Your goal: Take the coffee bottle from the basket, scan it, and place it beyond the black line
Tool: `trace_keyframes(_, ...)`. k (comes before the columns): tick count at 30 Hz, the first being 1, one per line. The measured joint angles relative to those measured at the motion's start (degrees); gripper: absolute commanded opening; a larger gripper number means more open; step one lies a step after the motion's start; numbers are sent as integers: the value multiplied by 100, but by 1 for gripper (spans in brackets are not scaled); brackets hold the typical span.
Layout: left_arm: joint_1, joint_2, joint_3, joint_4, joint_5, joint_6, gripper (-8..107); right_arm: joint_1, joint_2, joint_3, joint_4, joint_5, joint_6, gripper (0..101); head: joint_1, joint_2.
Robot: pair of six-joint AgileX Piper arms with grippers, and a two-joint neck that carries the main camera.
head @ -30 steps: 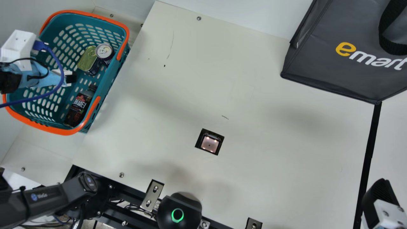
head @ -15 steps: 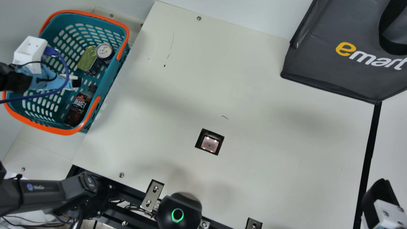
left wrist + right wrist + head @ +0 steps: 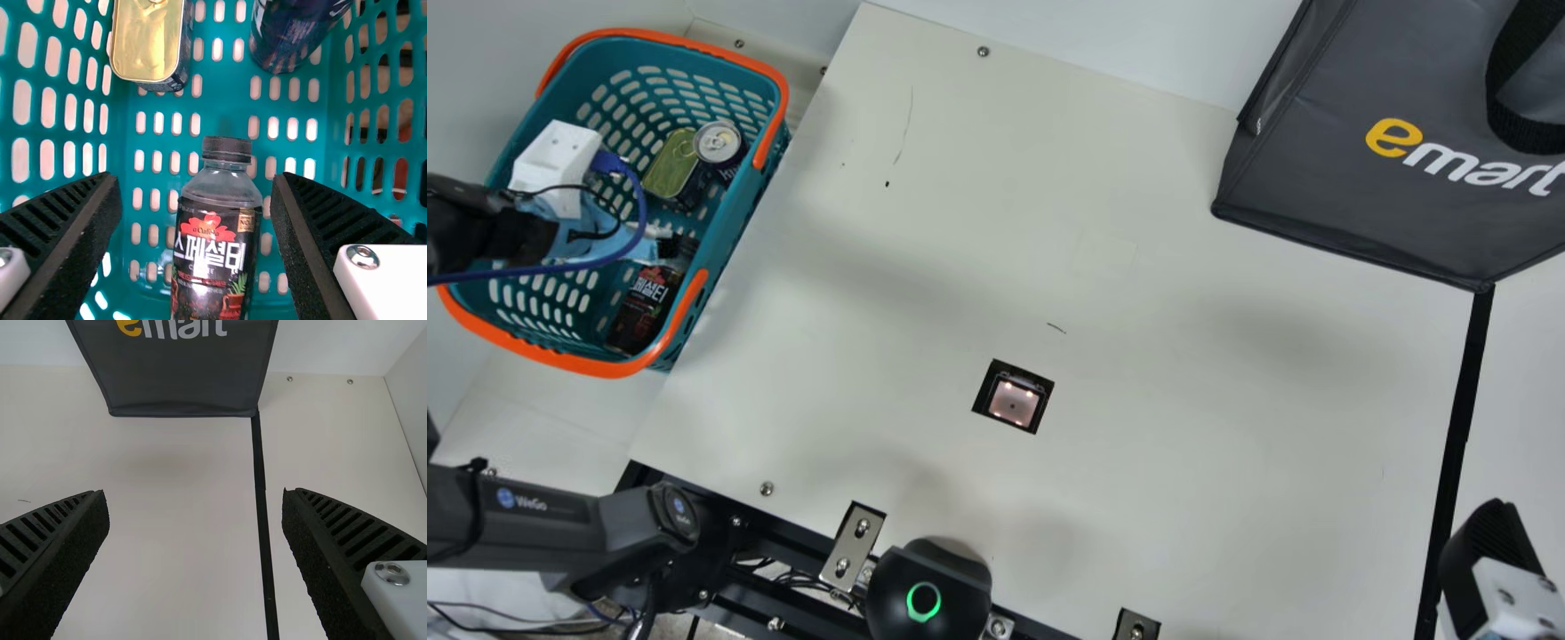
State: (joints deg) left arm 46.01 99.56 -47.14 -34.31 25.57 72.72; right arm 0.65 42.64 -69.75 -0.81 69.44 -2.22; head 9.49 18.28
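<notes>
Main view, from where I'm standing, has the left end effector (image 3: pixel 669 247) pitched in over the teal basket (image 3: pixel 734 240), its tip overlapping the neck end of the coffee bottle (image 3: pixel 643 307). Left wrist view makes it plainer: the two ribbed fingers are spread wide, holding nothing, and the bottle lies on its side on the basket floor, lined up with the gap between them. Its black cap (image 3: pixel 227 148) points out ahead of the fingertips, and its dark label (image 3: pixel 208 267) runs back between them.

Past that same end effector, on the side away from the bottle's body, sit a gold-lidded tin (image 3: pixel 671 167) and, just beside it, a dark can (image 3: pixel 719 142). A blue cable (image 3: pixel 637 233) loops over the end effector's back, next to a white bracket (image 3: pixel 559 160).

Well apart from it, out across the bench (image 3: pixel 1183 356), the square scanner window (image 3: pixel 1014 404) lies between the left end effector and the right end effector (image 3: pixel 1485 551). That right one has its fingers wide apart too, with nothing held. Right wrist view puts the black line (image 3: pixel 261 500) below the gap between them, running up to the corner of a dark grey bag (image 3: pixel 180 373) that stands ahead of the fingertips.
</notes>
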Motion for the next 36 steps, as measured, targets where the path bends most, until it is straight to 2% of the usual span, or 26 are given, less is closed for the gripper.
trace_keyframes(20,-278,668,-88,-413,-480,590,90,0,0,0,0,0,0,91,0,0)
trace_keyframes(36,-397,1172,-312,-534,-541,573,90,0,0,0,0,0,0,91,0,0)
